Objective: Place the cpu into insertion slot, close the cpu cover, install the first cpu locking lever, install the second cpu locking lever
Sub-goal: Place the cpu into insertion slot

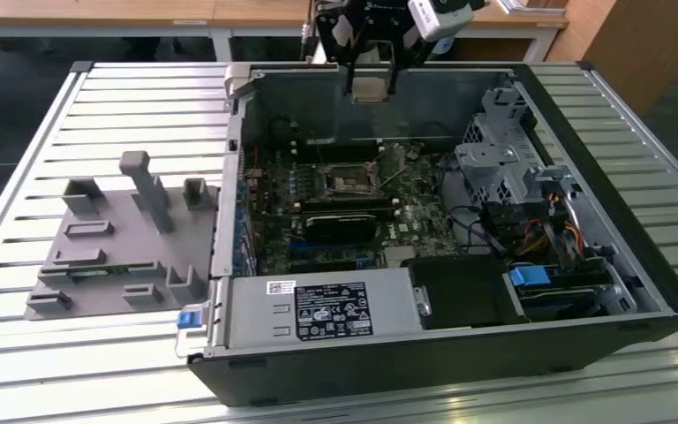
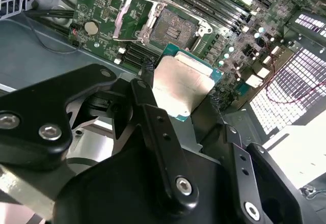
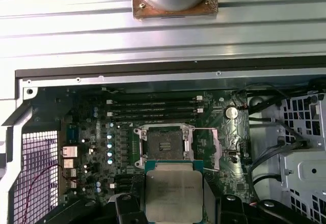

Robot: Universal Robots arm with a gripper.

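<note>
In the exterior view the danger, as I judge it, is a drop. The cpu (image 1: 370,90) is gripped only by its edges, high over the board in the open case (image 1: 433,367) on the slatted tabletop (image 1: 139,106). If it slipped, it would fall among the board's parts. The gripper (image 1: 369,81) points straight down, well apart from the slot (image 1: 349,179) nearer the case's middle.

In the second wrist view the fingers (image 2: 147,74) are narrowed onto opposite edges of the cpu (image 2: 181,86), its metal top facing the camera. A twisted or off-centre seating could bend the contacts in the slot (image 2: 173,28), though the chip sits roughly square to the socket here. The cover (image 2: 124,15) stands swung open just beside the slot, so its frame could catch a finger.

In the first wrist view the cpu (image 3: 173,191) lies level between the fingers (image 3: 126,203), its edges roughly parallel to those of the bare slot (image 3: 164,146). Whether its corner mark matches I cannot tell.
</note>
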